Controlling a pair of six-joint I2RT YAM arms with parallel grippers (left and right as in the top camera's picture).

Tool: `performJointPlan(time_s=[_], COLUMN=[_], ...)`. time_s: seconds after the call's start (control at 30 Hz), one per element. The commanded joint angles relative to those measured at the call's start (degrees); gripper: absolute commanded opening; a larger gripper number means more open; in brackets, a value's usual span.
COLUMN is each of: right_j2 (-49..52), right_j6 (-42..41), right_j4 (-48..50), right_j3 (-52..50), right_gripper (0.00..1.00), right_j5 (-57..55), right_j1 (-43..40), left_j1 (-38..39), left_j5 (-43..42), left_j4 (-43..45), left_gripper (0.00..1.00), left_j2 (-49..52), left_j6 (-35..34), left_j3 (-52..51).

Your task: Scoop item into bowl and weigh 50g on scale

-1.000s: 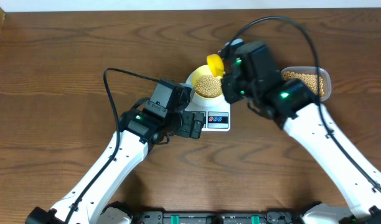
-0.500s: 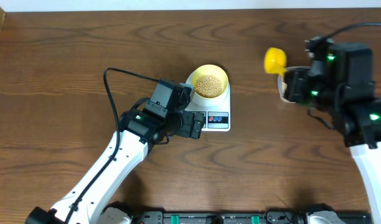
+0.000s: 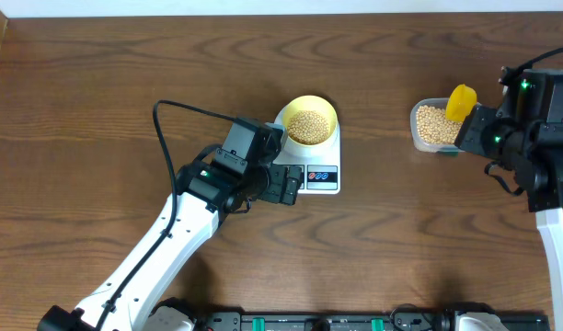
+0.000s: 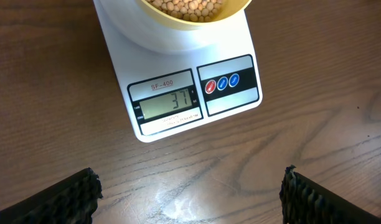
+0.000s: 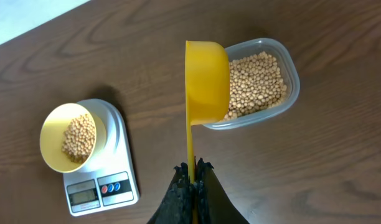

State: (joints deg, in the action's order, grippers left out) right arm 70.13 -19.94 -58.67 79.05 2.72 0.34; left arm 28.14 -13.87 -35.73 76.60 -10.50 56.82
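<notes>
Wooden tabletop runs open between the white rectangular digital scale, bearing the small pale-yellow bowl of tan beans, and the clear plastic tub. Left wrist: left gripper spread, empty; display reads 37, label SF-400. Right wrist: right gripper clenches bright yellow plastic scoop high above tub.

We see a dark brown wood-grain table filling the view. At 12 o'clock a pale strip borders its far edge. Soft glare lies on the grain.
</notes>
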Motion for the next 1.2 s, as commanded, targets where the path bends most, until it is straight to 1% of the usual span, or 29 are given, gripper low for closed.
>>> performJointPlan(time_s=[0.0, 0.13, 0.23, 0.43, 0.57, 0.73, 1.03, 1.17], right_j2=[0.37, 0.37, 0.37, 0.37, 0.37, 0.37, 1.68, 3.02], right_j6=[-0.81, -0.83, -0.81, -0.37, 2.69, 2.21, 2.54, 5.97], right_j4=[1.33, 5.07, 7.08, 4.15, 2.51, 2.10, 0.50, -0.70], right_j3=[0.76, 0.76, 0.76, 0.76, 0.76, 0.76, 0.76, 0.76], right_gripper=[0.01, 0.01, 0.01, 0.01, 0.01, 0.01, 0.01, 0.01], right_j5=[-2.19, -7.76, -8.57, -8.17, -8.39, -6.64, -5.53, -5.53], right_j1=[-0.79, -0.79, -0.79, -0.79, -0.79, -1.62, -8.17, -9.33], left_j1=[-0.04, -0.04, -0.04, -0.04, -0.04, -0.04, -0.04, -0.04], left_j5=[-0.66, -0.66, -0.66, -0.66, -0.66, -0.66, -0.66, -0.66], left_j4=[0.02, 0.02, 0.02, 0.02, 0.02, 0.02, 0.02, 0.02], left_gripper=[0.94, 0.94, 0.94, 0.94, 0.94, 0.94, 0.94, 0.94], left_j2=[-0.72, -0.72, -0.72, -0.72, -0.72, -0.72, -0.72, -0.72], left_j6=[0.31, 0.31, 0.31, 0.31, 0.31, 0.31, 0.31, 0.31], left_j3=[-0.46, -0.46, -0.46, -0.46, -0.46, -0.46, -0.46, -0.46])
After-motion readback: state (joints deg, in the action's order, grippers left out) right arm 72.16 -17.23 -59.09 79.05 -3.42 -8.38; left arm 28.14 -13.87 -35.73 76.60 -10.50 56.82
